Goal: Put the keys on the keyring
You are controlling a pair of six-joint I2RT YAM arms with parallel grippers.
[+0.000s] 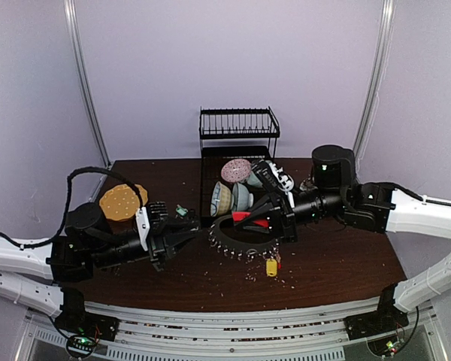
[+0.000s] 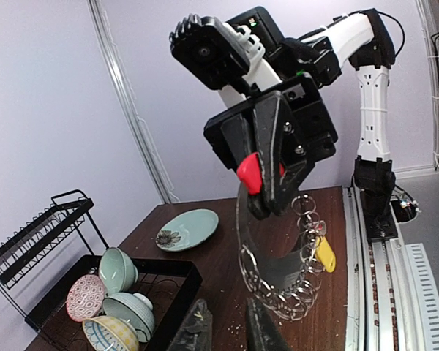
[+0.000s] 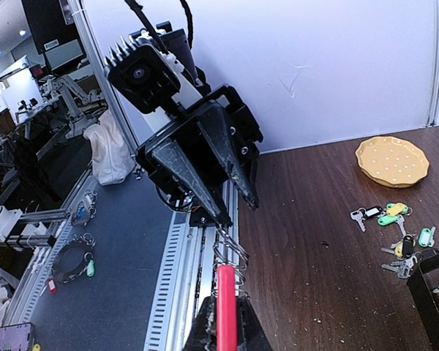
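- Right gripper (image 2: pixel 269 201) is clenched on the red sleeve (image 2: pixel 249 170) of the keyring (image 2: pixel 274 267). I hold the keyring lifted above the table (image 1: pixel 338 263), near the middle.
- And the other arm?
- Left gripper (image 3: pixel 238 210) points at the keyring from 9 o'clock in the top view, with its tips just beside the split rings (image 2: pixel 293 300). Its fingers stand a little apart. Whether they pinch one thin ring or only air, I cannot tell from my screens.
- What else is there, from big to small?
- At 12 o'clock of the table stands the dish rack (image 1: pixel 238 124), and in front of it a black tray (image 2: pixel 172 265) with bowls (image 1: pixel 222 199). At 9 o'clock lies a yellow plate (image 1: pixel 122 201). Then come the loose keys (image 3: pixel 389 218), a small heap with green, yellow and teal tags. They lie flat on the wood at about 12 o'clock from my left gripper, near it but not touching.
- So how far is the task?
- Early, I judge. One yellow tag (image 2: pixel 324 252) hangs at the lower side of the keyring among the split rings, so one key seems to be on already. The heap lies on the table with several keys in it, but I cannot count them exactly.
- What is left?
- I must catch one split ring with the left side. Then I bring each key from the heap and thread it on. That is most of the work.
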